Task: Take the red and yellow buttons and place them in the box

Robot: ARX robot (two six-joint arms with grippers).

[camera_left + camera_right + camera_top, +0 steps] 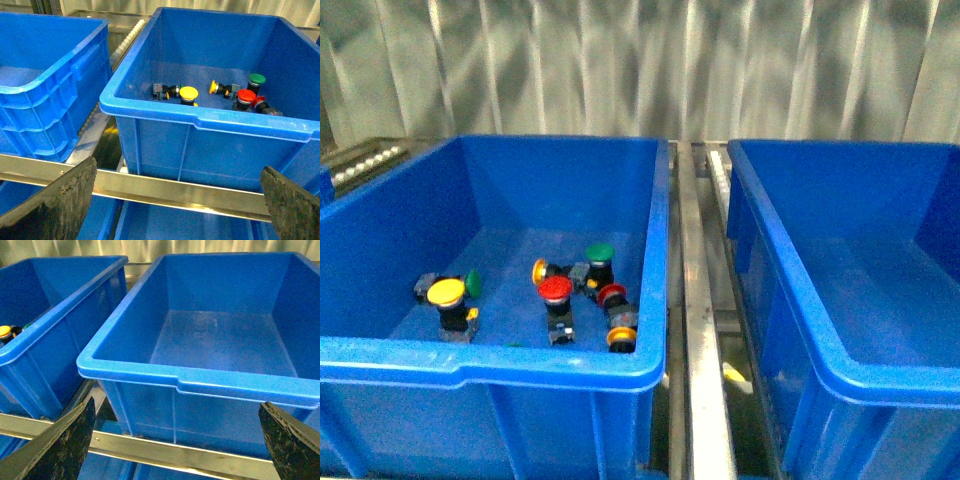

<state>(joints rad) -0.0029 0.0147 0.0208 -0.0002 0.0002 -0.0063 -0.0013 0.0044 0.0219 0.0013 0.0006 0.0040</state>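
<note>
Right claw (177,402) spread; its view shows box (200,379) floor.

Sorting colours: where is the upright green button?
Front view: the green button stands in the left crate, right of centre, behind the upright red button.

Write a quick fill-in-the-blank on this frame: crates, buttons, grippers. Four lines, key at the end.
1. In the front view, the crate holding the buttons sits on the ____.
2. Inside it, the red caps number ____.
3. The button nearest that crate's back wall has a ____ cap.
4. The left gripper and the right gripper are both ____, with nothing between their fingers.

Missing words: left; two; green; open.
</note>
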